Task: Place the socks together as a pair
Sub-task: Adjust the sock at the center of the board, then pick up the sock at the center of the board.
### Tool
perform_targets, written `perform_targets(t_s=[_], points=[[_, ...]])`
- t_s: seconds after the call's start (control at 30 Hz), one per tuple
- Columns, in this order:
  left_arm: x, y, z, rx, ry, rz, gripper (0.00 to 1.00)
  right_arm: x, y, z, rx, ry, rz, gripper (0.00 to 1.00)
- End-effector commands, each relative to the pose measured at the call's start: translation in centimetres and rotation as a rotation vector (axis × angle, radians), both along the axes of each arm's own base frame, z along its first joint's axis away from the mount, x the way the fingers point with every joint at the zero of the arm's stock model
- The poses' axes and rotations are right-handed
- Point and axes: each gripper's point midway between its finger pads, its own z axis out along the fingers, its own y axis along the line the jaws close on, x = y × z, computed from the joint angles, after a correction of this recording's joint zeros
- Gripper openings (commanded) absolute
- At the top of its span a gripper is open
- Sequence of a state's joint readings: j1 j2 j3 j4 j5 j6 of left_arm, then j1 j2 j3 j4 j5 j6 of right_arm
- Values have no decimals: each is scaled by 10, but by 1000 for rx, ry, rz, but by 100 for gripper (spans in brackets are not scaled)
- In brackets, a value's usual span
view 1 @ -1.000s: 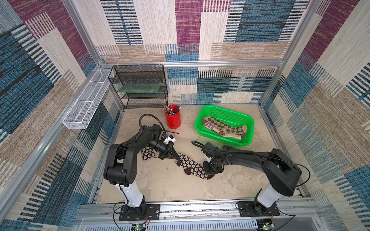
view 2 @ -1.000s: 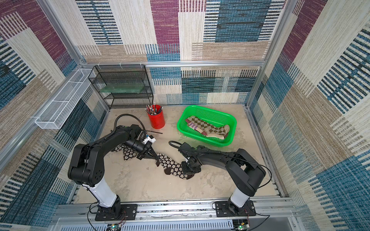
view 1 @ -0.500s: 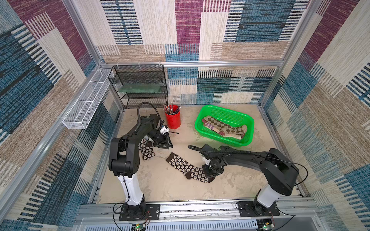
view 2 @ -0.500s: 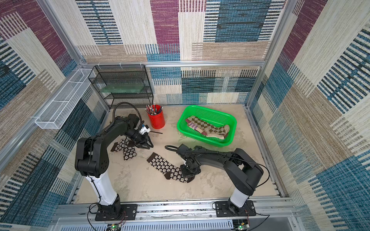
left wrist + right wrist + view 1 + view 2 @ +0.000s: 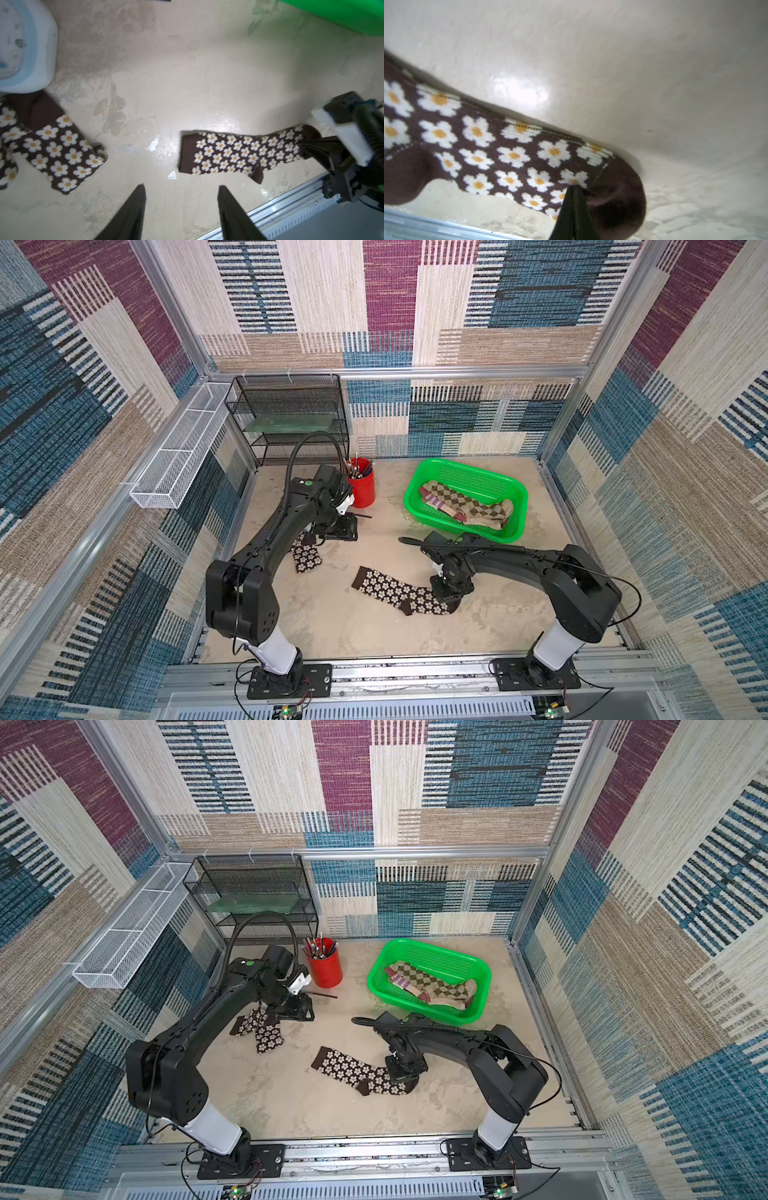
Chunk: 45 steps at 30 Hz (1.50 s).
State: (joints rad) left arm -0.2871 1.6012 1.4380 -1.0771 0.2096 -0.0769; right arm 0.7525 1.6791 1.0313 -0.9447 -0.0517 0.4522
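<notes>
Tabletop (image 5: 332,614): green basket (image 5: 469,477) w/ argyle socks (image 5: 465,506); L claw (image 5: 180,189) wide, R claw (image 5: 573,193) pinching floral sock (image 5: 512,155)

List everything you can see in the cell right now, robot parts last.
flat flower sock: one, dark brown with white flowers, centre
crumpled flower sock: one, same pattern, left of centre
basket: one, green, back right
basket socks: at least two, argyle and purple-striped, inside basket
cup: one, red, back centre, holds pens
rack: one, black mesh, back left
wire tray: one, white, left wall
left claw: open, empty, near crumpled flower sock
right claw: shut on flat flower sock's toe
</notes>
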Motion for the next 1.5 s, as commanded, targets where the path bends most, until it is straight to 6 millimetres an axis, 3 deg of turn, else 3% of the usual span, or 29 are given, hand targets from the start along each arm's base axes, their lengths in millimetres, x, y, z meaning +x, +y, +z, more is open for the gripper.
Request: perform_targets(t_s=[0.0, 0.07, 0.13, 0.27, 0.33, 0.4, 0.53, 0.7, 0.93, 1.07, 1.3, 1.47], points=[[11, 17, 14, 28, -113, 101, 72, 25, -25, 11, -136, -122, -19, 8], [15, 33, 19, 39, -139, 180, 86, 38, -17, 26, -90, -197, -39, 15], [18, 49, 16, 51, -114, 240, 96, 46, -1, 44, 13, -248, -43, 31], [17, 87, -8, 126, -29, 325, 98, 50, 33, 88, 239, -350, -19, 71], [20, 113, -18, 128, -5, 422, 97, 48, 45, 106, 339, -376, 1, 83], [25, 135, -25, 72, 10, 537, 95, 44, 52, 117, 404, -381, 20, 88], [37, 169, -30, -42, -18, 699, 91, 36, 61, 126, 459, -375, 53, 92], [53, 197, -40, -124, -21, 796, 84, 32, 68, 132, 500, -369, 64, 94], [66, 250, -59, -86, -10, 927, 73, 24, 75, 133, 518, -345, 74, 95], [71, 261, -77, -62, 41, 944, 67, 22, 73, 131, 512, -337, 66, 95], [77, 258, -112, -72, 127, 923, 55, 20, 71, 132, 518, -337, 59, 96], [68, 257, -138, -44, 192, 903, 43, 23, 75, 133, 527, -343, 64, 96]])
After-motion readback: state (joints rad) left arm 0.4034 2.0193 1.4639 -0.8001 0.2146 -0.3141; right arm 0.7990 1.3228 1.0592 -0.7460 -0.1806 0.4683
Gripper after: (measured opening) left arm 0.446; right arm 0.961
